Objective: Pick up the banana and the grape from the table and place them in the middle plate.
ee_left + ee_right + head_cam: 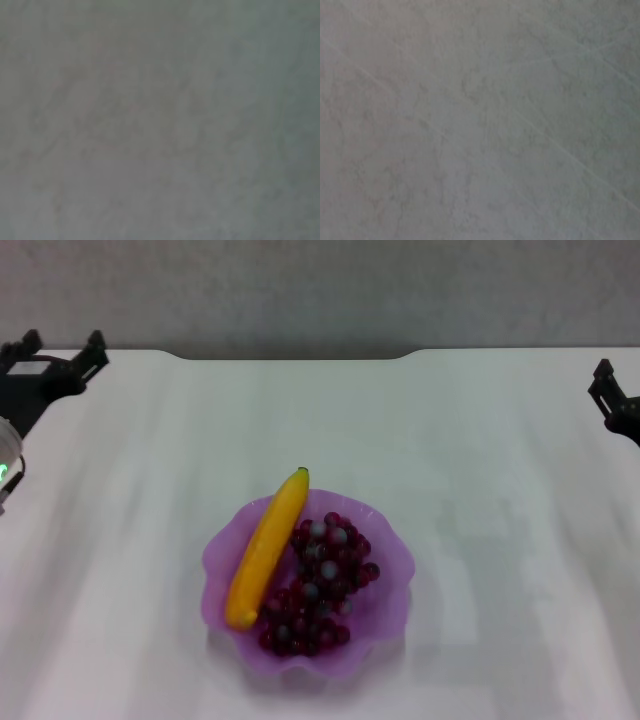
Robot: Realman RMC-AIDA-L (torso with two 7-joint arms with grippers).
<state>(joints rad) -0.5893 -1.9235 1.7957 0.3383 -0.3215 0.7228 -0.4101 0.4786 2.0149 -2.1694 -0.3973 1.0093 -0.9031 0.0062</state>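
The purple scalloped middle plate [385,615] sits on the white table [480,470], near its front centre. The yellow banana [266,548] lies along the plate's left side, its dark tip poking over the far rim. The grape [318,585] bunch fills the plate's middle, touching the banana. My left gripper [62,348] hangs at the far left back corner, well away from the plate, open and holding nothing. My right gripper [607,388] shows only partly at the far right edge. Both wrist views show only a plain grey surface.
The table's dark notched back edge [290,356] runs along the far side. Bare white tabletop surrounds the plate on every side.
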